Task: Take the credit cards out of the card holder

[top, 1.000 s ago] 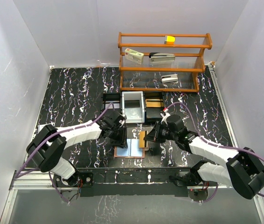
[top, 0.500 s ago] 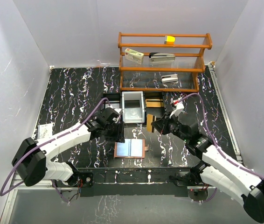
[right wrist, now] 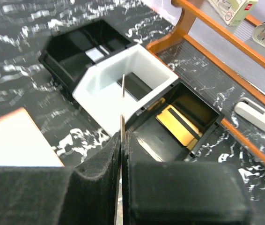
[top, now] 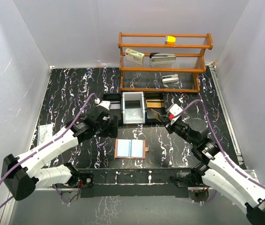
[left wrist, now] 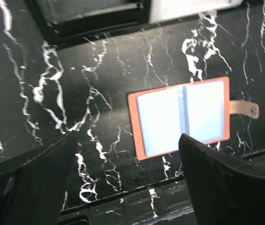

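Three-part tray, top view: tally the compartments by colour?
Black plastic compartments: 2, left and right
White plastic compartment: 1
Total: 3

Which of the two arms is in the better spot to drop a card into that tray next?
The right arm. The right gripper is shut on a thin card, seen edge-on, close by the tray, where a yellow card already lies. The left gripper hangs open and empty near the card holder.
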`<state>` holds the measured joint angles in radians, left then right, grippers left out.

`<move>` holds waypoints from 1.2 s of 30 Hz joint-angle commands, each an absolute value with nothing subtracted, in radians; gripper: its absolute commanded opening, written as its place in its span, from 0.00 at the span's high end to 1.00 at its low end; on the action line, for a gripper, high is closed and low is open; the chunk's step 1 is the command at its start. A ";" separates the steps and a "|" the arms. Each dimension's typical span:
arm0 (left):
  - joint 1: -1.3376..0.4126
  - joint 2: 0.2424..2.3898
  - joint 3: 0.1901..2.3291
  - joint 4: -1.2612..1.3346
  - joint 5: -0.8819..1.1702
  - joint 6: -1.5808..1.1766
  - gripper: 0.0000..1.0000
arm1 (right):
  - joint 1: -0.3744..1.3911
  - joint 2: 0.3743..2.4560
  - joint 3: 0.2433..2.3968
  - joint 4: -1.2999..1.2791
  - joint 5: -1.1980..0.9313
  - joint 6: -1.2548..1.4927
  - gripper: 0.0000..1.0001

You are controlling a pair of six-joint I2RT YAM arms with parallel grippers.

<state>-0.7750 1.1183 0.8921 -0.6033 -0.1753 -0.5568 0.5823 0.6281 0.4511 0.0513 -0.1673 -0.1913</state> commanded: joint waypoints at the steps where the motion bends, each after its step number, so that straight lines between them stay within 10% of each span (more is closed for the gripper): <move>1: -0.716 1.076 0.930 -0.660 -0.287 -0.505 0.07 | 0.581 0.686 0.527 0.041 -0.165 -0.457 1.00; 36: -0.555 0.911 0.761 -0.560 -0.363 -0.400 0.01 | 0.454 1.440 0.923 0.027 -0.141 -0.926 1.00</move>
<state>-0.5583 0.9272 0.7662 -0.5705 -0.3584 -0.4156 0.4614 1.3960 0.8558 0.0021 -0.1661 -0.8631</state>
